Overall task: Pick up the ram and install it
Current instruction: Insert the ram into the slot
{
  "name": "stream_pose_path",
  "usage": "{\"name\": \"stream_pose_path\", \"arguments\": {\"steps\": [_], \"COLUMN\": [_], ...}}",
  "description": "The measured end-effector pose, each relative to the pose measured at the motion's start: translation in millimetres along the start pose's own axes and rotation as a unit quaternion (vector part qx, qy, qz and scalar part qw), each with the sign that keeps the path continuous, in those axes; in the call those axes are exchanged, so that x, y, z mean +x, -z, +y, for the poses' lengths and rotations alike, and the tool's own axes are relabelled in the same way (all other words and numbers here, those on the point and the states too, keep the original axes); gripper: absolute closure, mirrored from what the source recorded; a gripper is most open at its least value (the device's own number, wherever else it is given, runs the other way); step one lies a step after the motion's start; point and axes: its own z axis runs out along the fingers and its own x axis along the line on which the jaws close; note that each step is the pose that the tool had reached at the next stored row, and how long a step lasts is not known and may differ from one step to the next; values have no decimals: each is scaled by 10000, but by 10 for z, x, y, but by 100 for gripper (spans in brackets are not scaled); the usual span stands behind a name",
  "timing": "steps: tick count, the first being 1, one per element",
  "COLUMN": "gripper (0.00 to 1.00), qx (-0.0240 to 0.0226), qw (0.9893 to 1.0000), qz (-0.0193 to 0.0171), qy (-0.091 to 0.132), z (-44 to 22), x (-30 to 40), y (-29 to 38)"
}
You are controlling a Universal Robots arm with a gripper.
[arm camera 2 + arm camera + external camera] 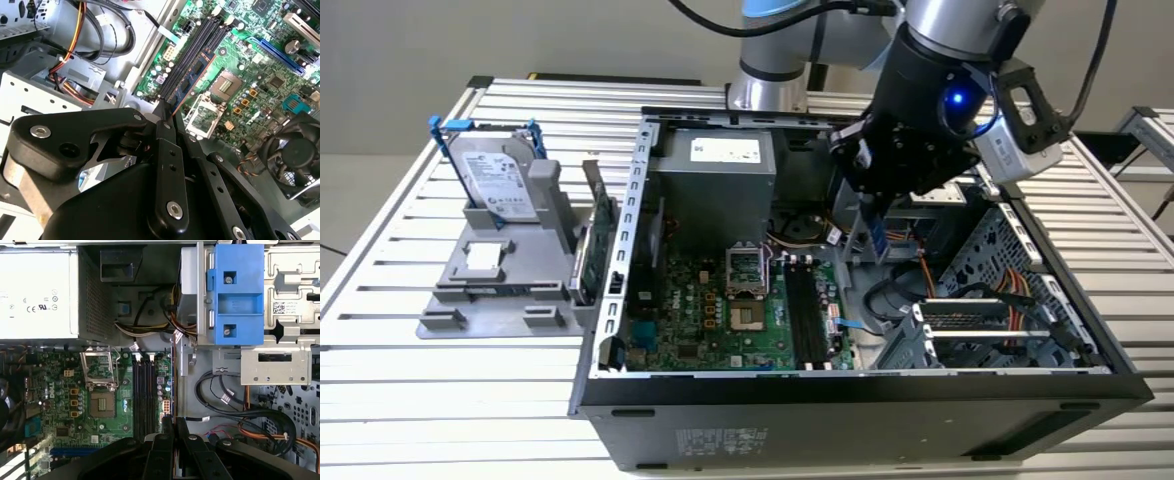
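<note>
The arm is hanging over the open computer case point(854, 385), with the gripper point(870, 238) reaching down inside it, above the gap between the motherboard point(720, 315) and the drive cage point(987, 325) on the exterior view's right. The fingers point(164, 131) are standing pressed together on the ram point(192, 75), a thin bluish-green stick that is being held edge-on. In the second wrist view the stick is extending from the fingertips out over the dark memory slots point(190, 55), lying roughly parallel to them and apart from them. In the first wrist view the same slots point(144, 395) are running just left of the closed fingers point(168, 426), with the processor socket point(102, 405) just beside them and the metal wall of the blue-clipped bay point(235, 295) bounding the other side. Cables point(240, 405) are crowding the floor near that wall. The power supply point(711, 170) is closing off the far end of the board. Outside the case, on the exterior view's left, the silver hard drive point(494, 175) is standing in a grey holder point(494, 290) on the slatted table point(400, 400), well apart from the arm.
</note>
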Motion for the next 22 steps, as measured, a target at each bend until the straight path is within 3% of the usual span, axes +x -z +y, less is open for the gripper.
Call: {"name": "stream_pose_path", "arguments": {"steps": [22], "gripper": [100], "qx": [1], "qw": [9999], "qz": [3], "qy": [123], "z": [-78], "x": [35], "y": [-191]}}
